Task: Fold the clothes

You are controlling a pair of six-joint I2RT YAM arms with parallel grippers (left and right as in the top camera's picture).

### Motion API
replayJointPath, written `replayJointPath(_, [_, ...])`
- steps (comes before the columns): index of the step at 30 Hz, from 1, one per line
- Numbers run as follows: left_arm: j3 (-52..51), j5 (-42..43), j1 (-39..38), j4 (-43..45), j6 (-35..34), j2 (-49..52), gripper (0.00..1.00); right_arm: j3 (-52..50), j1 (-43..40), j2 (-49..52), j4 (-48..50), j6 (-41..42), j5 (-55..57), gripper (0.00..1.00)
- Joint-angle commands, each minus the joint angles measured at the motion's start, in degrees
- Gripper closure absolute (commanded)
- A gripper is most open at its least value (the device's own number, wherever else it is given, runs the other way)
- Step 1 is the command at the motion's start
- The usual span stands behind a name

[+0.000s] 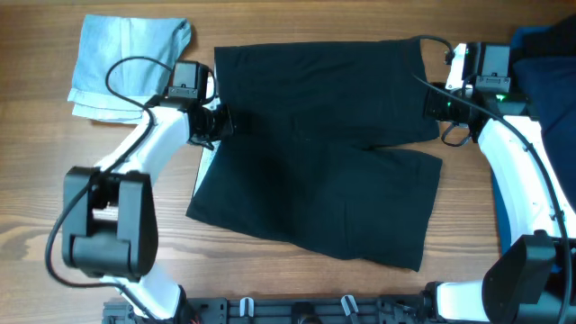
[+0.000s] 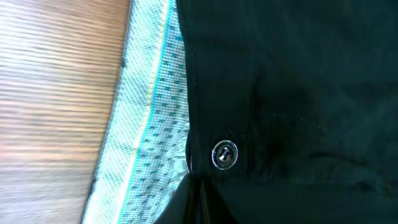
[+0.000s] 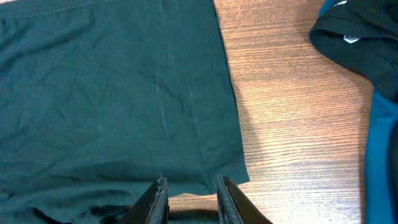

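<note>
Inspecting the wooden desk [image 1: 36,198], I find the task partly done. One pale blue cloth garment [image 1: 130,58] lies folded into a neat rectangle at the far left corner and, in my judgement, counts as finished. One plain black shorts-like cloth garment [image 1: 315,153] lies spread flat across the middle of the desk, waist to the left and legs to the right. No fold shows in it yet.

The left pincer [image 2: 199,190] sits at the waist edge with its fingers pressed together, apparently pinching the black cloth just below a round metal snap [image 2: 224,154]. A white mesh inner strip [image 2: 149,124] runs beside it, turned out along the waistband. The right pincer [image 3: 191,186] stands at the leg hem on the opposite side. Its fingers are spread a little, bare wood shows between them, and I see no grip on the cloth.

Outstanding work: the black shorts still need folding. A heap of dark navy cloth [image 1: 544,54] at the far right also looks unfolded, with a brighter blue cloth [image 3: 382,155] next to it.

Count:
- Folded garments: one.
- Spread garments: one.
- Heaped cloths: at least two colours; the number of pieces cannot be told.
- Pincers: two.
- Snaps: one.
</note>
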Motion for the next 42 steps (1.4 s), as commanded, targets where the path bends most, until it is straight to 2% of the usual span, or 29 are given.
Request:
replayJointPath(1, [0.2, -8.0, 1.2, -2.0, -0.3, -1.8, 0.96, -0.4, -0.2, 0.7, 0.1, 0.2, -0.3, 0.74])
replayJointPath(3, [0.2, -9.9, 2.1, -2.8, -2.9, -1.7, 0.96, -0.4, -0.2, 0.7, 0.1, 0.2, -0.3, 0.74])
replayJointPath(8, [-0.2, -10.3, 2.6, -3.1, -4.5, -0.3, 0.96, -0.4, -0.2, 0.7, 0.1, 0.2, -0.3, 0.74])
replayJointPath(9, [-0.2, -10.8, 2.6, -3.4, -4.6, -0.3, 0.86, -0.4, -0.2, 0.7, 0.0, 0.2, -0.5, 0.74])
replayJointPath(10, [-0.2, -12.3, 2.6, -3.5, -4.6, -0.5, 0.67, -0.4, -0.2, 0.7, 0.0, 0.2, -1.4, 0.73])
replayJointPath(14, [2.6, -13.2, 2.6, -3.6, -5.0, -5.9, 0.35, -0.4, -0.2, 0.9, -0.5, 0.1, -6.8, 0.73])
replayJointPath(15, [3.3, -12.3, 2.6, -2.3, -5.7, -7.6, 0.22, -0.4, -0.2, 1.2, -1.0, 0.2, -6.8, 0.74])
replayJointPath(16, [3.3, -10.4, 2.6, -0.9, -5.7, -8.6, 0.26, -0.5, -0.2, 1.7, -1.4, 0.3, -6.8, 0.77])
replayJointPath(17, [3.3, -7.4, 2.6, 0.8, -5.7, -8.8, 0.50, -1.0, -0.2, 2.7, -2.0, 0.3, -6.8, 0.80])
replayJointPath(18, [3.3, -5.6, 2.6, 1.3, -5.7, -8.1, 0.67, -2.0, -0.2, 3.5, -1.9, 0.5, -6.8, 0.80])
replayJointPath(19, [3.2, -4.1, 2.6, 1.6, -5.7, -7.2, 0.75, -3.0, -0.2, 4.2, -1.6, 0.7, -6.8, 0.81])
replayJointPath(23, [3.2, -2.0, 2.1, 4.9, -5.7, 0.5, 0.87, -3.8, -0.2, 9.1, -0.9, 0.9, -6.7, 0.84])
replayJointPath(26, [3.2, -2.1, 2.1, 6.0, -5.7, 4.8, 0.90, -3.8, -0.2, 13.8, 0.7, 0.9, -6.8, 0.86])
replayJointPath(30, [3.2, -2.1, 2.1, 6.4, -5.4, 6.5, 0.89, -3.8, -0.2, 19.7, 1.9, 0.9, -6.7, 0.87])
replayJointPath(33, [3.2, -2.1, 2.1, 6.7, -5.4, 7.3, 0.90, -3.8, -0.2, 23.8, 1.9, 1.7, -6.7, 0.92])
replayJointPath(34, [3.2, -2.1, 2.1, 6.6, -5.5, 7.3, 0.92, -3.8, -0.2, 24.4, 1.9, 1.8, -6.8, 0.96])
replayJointPath(36, [3.5, -1.1, 2.1, 7.8, -5.5, 6.5, 0.96, -3.0, -0.2, 23.8, 2.0, 2.4, -8.3, 0.96])
replayJointPath(42, [14.1, -1.0, 2.1, 10.7, -5.7, -1.4, 0.93, 13.2, -0.2, 17.2, 3.4, 3.2, -13.0, 0.96])
